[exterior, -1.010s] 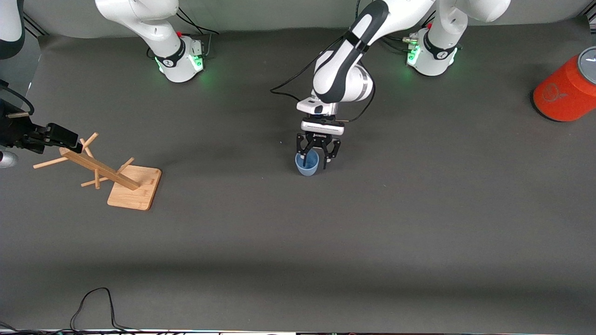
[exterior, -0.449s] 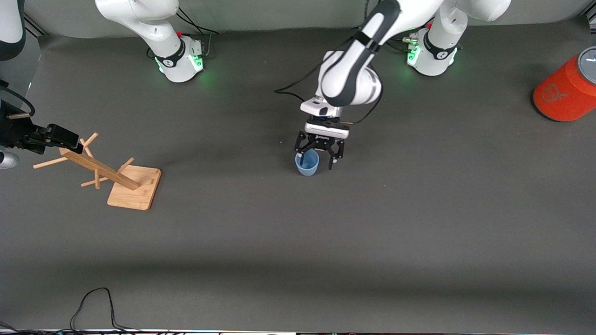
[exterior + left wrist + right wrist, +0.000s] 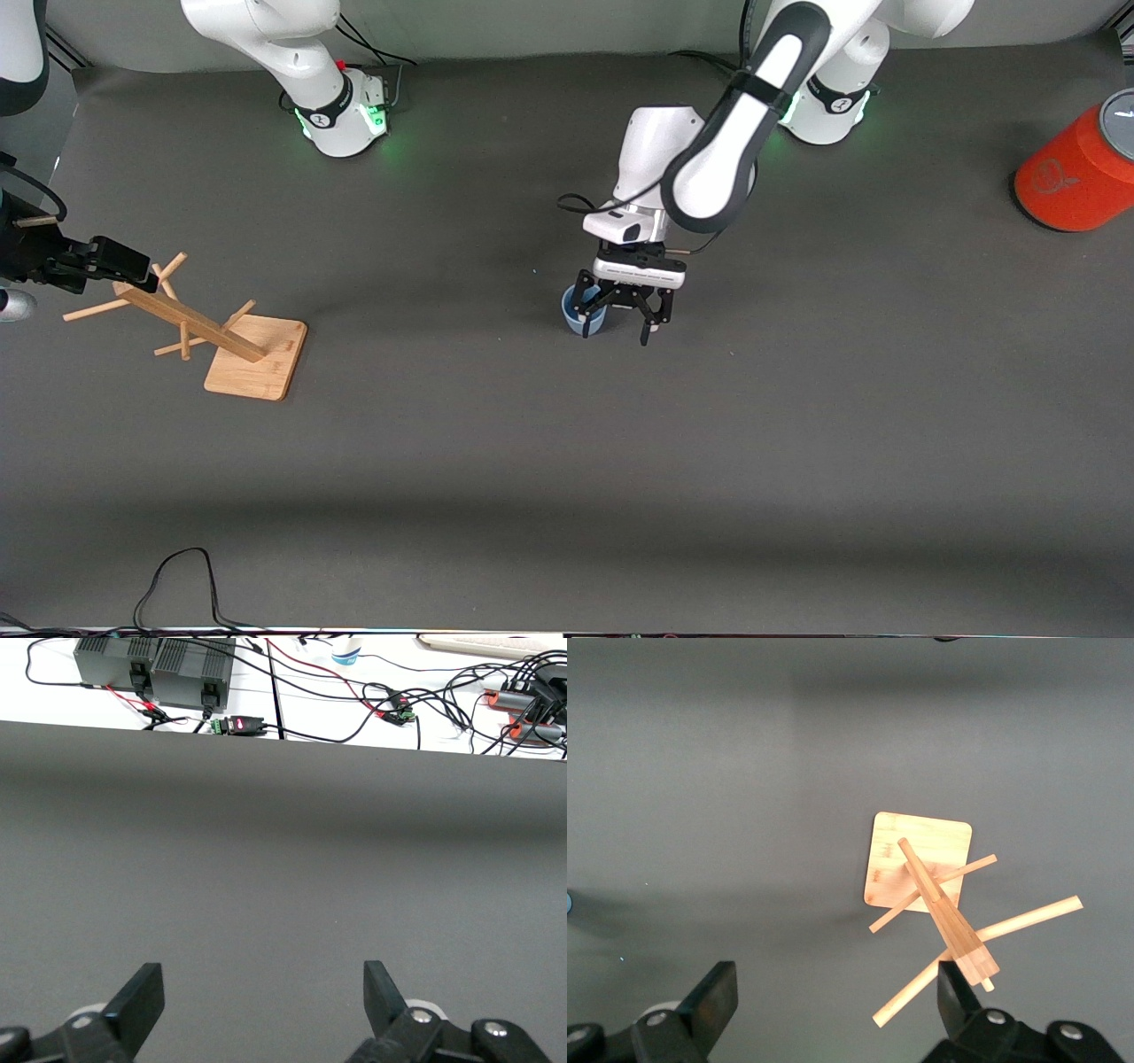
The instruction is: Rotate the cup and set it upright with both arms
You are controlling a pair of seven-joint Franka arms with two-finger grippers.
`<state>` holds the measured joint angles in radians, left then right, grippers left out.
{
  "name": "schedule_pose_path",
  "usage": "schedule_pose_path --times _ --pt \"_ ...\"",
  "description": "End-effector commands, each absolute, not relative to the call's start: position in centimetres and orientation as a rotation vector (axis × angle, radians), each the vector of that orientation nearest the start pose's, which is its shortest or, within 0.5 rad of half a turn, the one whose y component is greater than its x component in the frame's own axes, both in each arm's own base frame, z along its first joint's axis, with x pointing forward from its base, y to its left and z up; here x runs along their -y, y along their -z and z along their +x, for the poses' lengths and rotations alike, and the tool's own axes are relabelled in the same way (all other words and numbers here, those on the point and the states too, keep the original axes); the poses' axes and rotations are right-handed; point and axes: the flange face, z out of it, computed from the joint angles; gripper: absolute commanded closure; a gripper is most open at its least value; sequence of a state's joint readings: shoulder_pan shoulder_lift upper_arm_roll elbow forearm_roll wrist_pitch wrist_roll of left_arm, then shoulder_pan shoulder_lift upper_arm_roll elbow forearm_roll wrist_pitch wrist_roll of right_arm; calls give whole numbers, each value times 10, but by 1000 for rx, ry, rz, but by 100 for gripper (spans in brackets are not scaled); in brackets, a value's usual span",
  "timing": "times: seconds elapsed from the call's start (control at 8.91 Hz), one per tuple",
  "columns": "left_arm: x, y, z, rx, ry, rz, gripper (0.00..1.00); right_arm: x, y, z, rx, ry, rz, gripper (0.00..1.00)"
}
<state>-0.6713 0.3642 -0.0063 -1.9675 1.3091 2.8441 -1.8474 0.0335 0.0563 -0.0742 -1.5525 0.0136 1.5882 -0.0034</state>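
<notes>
Cup [image 3: 584, 321] stands upright mid-desk [image 3: 797, 425], released; left hand [image 3: 622, 321], spread empty well above its rim, has drawn back clear of it, while right hand [image 3: 124, 266], open, waits over the wooden rack [image 3: 221, 341].

**Matt cloth, glossy arms, bare wood**

The tabletop [image 3: 567, 461] wears a matt dark grey covering, smooth like felt or rubber sheet. The cup [image 3: 578, 321] looks like pale blue plastic with a soft sheen. The rack [image 3: 213, 332] is unpainted light wood, smooth-sanded. Arm shells are glossy white plastic; each hand is matt black. The orange-red cylinder [image 3: 1067, 182] looks matt, with a grey top.
</notes>
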Motion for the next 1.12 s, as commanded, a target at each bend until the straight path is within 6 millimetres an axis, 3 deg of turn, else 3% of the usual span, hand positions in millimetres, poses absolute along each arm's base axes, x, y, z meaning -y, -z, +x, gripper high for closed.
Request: schedule_pose_path --times 0.0,0.34,0.79,1.01 --pt "433 -337 473 -63 1192 -3100 0 23 -607 574 -46 -29 -3147 0" --pt "431 -360 499 -58 1123 -3081 0 23 -607 574 -48 -29 -3147 0" --pt "433 -421 546 -87 888 -3066 0 23 -606 574 -48 -31 -3147 0" --pt "403 -455 575 -143 709 -3067 0 23 -606 574 -48 -31 -3147 0"
